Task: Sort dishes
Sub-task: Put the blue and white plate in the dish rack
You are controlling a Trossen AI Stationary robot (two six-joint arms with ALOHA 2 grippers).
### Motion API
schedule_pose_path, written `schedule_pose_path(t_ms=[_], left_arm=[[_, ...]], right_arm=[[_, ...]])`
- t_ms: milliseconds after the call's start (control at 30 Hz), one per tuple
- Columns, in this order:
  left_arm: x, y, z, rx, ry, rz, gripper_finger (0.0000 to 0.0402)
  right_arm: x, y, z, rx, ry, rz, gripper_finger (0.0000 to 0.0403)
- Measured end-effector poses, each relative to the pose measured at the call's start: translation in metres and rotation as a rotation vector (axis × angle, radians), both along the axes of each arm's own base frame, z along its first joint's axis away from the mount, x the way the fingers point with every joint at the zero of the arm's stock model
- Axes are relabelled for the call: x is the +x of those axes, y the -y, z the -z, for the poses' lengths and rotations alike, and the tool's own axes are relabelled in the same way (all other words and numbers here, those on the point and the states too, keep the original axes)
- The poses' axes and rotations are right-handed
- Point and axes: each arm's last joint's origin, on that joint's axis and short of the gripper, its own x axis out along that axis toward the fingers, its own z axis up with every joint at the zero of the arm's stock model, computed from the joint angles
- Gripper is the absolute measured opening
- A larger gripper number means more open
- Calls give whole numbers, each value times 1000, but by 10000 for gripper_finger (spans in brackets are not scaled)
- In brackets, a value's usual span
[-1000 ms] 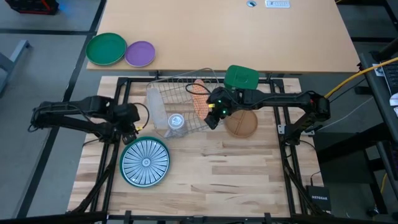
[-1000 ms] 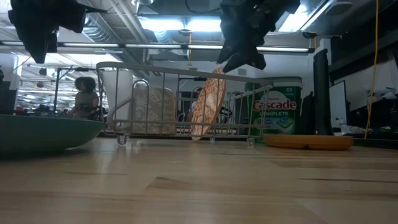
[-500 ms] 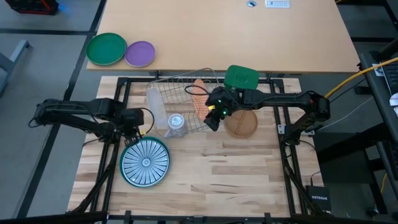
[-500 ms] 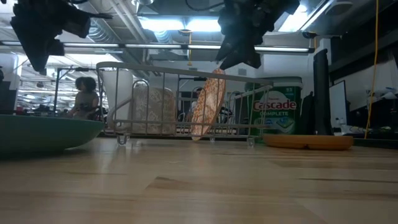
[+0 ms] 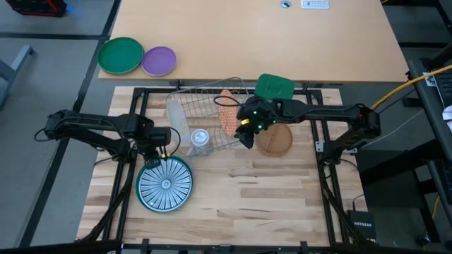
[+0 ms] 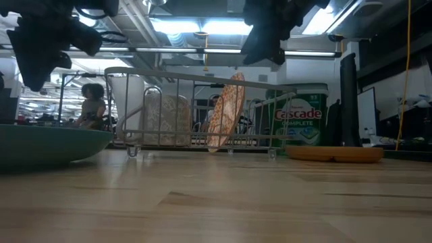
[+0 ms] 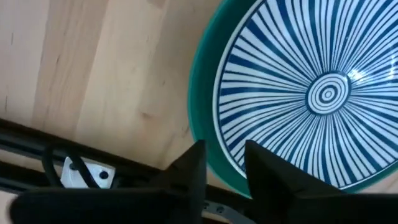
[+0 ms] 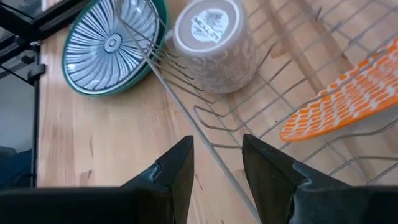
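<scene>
Left gripper hovers, fingers parted and empty, at the rim of the striped plate; right gripper, also parted and empty, hangs above the wire rack.

The step appears to be reaching for the striped plate; next, the fingers must straddle its rim. The right wrist view shows the upturned mug beside the orange plate in the rack.

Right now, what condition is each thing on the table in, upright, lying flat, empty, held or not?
Striped plate: lying flat on the table, not held.
Orange plate: standing on edge in the wire rack, not held.
Cup: upside down in the rack.
Brown plate: flat on the table.
Green-lidded canister: lid on.
Left gripper: open, empty, above the striped plate's rim.
Right gripper: open, empty, above the rack.
</scene>
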Motion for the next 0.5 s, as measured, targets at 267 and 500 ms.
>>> schedule_pose_path(t_ms=[267,500], left_arm=[[6,9,11,-2,24,59,130],[-6,21,44,2,-59,30,113]], right_arm=[[-14,-2,-14,-31,16,-15,140],[-21,-3,-17,-73,-6,-31,140]])
